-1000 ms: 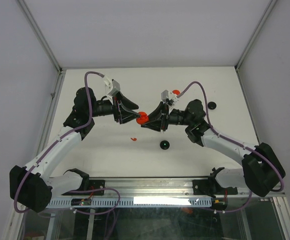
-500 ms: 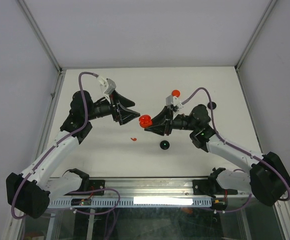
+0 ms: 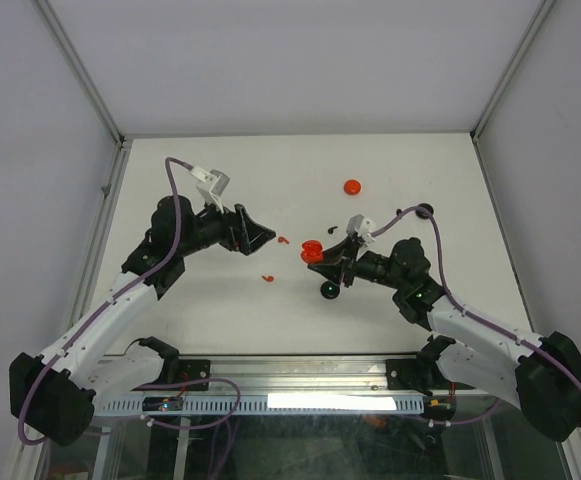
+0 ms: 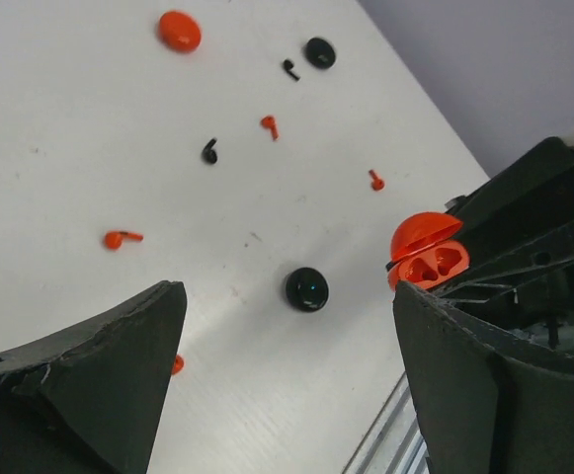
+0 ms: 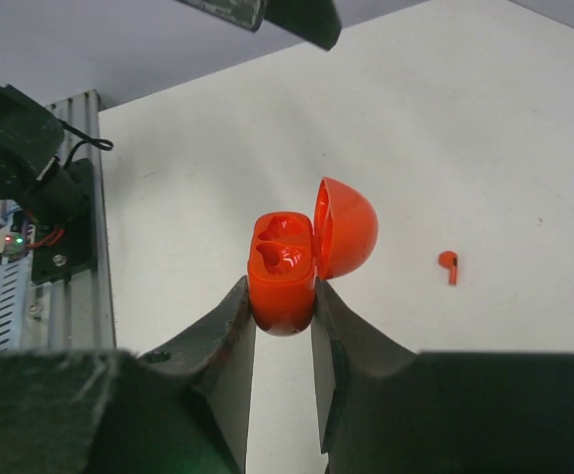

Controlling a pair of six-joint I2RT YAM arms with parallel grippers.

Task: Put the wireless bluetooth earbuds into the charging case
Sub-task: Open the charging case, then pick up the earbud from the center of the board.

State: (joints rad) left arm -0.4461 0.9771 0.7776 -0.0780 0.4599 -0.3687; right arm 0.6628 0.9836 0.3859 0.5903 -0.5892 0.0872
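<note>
Earbuds (image 4: 269,124), tiny comma-shaped pieces with short stems in red and black, lie loose on the white table (image 3: 200,300) around the charging case (image 3: 312,250), which is held near the middle of the table. The left gripper (image 3: 265,236) hangs to the left of the case and clear of it, its jaws spread wide with nothing between them. The right gripper (image 5: 284,296) has its two dark fingers pressed against the sides of the case's lower half, keeping its open top upward. The case is glossy red and egg-round, with its domed lid hinged back to one side. Two moulded wells show in the body; whether anything sits in them cannot be told. In the top view a black disc (image 3: 329,289) with a small green light lies just nearer the arm bases than the case. A red disc (image 3: 351,186) lies beyond the case toward the far edge, and a second black disc (image 3: 426,210) lies well to the case's right. One red earbud (image 3: 282,240) lies just left of the case, between it and the left gripper. Another red earbud (image 3: 268,278) lies left of the case and nearer the bases. A black earbud (image 3: 332,231) lies just beyond the case.
</note>
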